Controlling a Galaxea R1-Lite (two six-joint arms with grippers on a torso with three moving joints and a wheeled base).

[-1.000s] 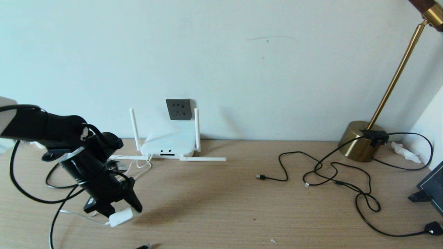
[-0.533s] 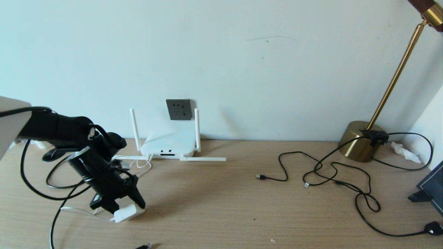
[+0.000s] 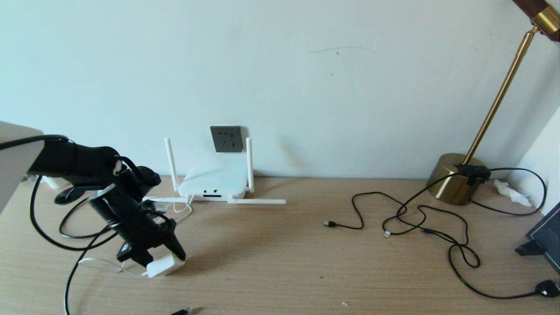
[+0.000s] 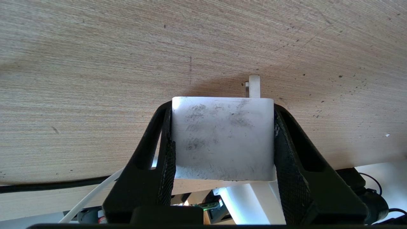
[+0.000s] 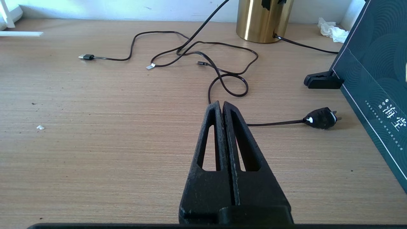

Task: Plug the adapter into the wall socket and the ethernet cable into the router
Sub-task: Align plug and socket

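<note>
My left gripper is shut on the adapter, a small white cube held low over the table at the front left. Its thin white cord trails left. In the left wrist view both fingers press the sides of the adapter, and a metal prong points at the wood. The router stands at the wall under the dark grey wall socket. A small black plug of the ethernet cable shows at the front edge. My right gripper is shut and empty above the table's right side.
A brass lamp stands at the back right, its black cord looping to a plug. A thin black USB cable lies mid-table. A dark box leans at the right edge. Black cables lie by my left arm.
My left gripper, still holding the adapter, has moved a little to the right and toward the wall. The right side of the table is unchanged.
</note>
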